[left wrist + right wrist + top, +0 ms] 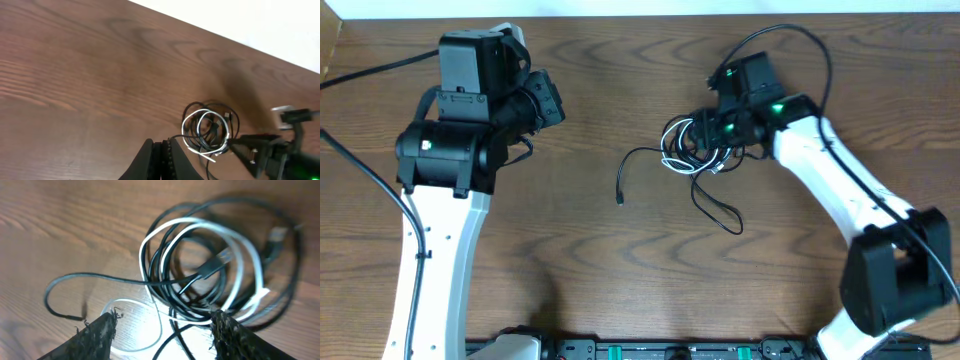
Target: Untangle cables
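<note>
The cables (698, 145) lie in one knotted heap on the table (620, 280), with black and white loops all twisted together. The right claw (162, 325) hangs just over the heap. Its fingers (100, 335) are wide apart and hold nothing. I think it is there to pick one loop and pull it out. The left claw (161, 152) is pinched closed and empty. It sits well away from the heap, likely waiting.

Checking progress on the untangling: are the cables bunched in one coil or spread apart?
Bunched. The white cable and black cables loop through each other in one coil; a few tails trail out.
</note>
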`<state>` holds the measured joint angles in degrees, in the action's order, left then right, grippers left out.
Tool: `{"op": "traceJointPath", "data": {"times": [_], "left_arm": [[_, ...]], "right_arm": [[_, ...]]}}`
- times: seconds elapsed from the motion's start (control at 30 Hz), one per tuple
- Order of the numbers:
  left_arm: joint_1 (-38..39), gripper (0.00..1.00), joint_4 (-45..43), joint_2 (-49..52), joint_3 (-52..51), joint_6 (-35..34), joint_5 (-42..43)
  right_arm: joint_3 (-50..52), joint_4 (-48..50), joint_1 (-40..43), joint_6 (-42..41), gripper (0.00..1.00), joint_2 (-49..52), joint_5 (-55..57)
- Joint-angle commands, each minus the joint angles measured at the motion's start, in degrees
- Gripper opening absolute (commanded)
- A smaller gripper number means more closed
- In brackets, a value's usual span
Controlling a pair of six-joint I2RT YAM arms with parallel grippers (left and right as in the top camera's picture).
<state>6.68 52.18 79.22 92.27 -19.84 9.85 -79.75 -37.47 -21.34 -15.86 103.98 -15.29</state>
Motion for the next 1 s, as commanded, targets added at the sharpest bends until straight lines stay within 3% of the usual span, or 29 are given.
{"op": "traceJointPath", "data": {"times": [0.0, 0.23, 0.5, 0.77, 0.9, 0.97], "left_arm": [[-0.2, 0.07, 0.09, -0.13, 0.11, 1.2, -2.58], [-0.2, 0.07, 0.48, -0.13, 0.11, 1.2, -3.52], [-0.2, 0.08, 0.5, -0.13, 0.11, 1.2, -3.5], [-0.2, 0.08, 0.5, -0.13, 0.11, 1.18, -3.48], [-0.2, 0.08, 0.68, -0.13, 0.11, 1.18, -3.48], [-0.2, 0.08, 0.83, -0.13, 0.11, 1.18, -3.48]], "right_arm": [[0.11, -0.13, -1.55, 1.46, 0.61, 2.43, -0.96], [0.09, -1.18, -1.86, 18.95, 0.68, 2.73, -16.57], [0.24, -5.79, -1.18, 30.1, 0.76, 3.15, -17.27], [0.46, -4.66, -2.4, 29.14, 0.59, 7.37, -17.25], [0.46, -1.88, -2.38, 26.47, 0.46, 8.59, -17.22], [0.46, -0.81, -2.38, 25.14, 0.32, 8.66, -17.22]]}}
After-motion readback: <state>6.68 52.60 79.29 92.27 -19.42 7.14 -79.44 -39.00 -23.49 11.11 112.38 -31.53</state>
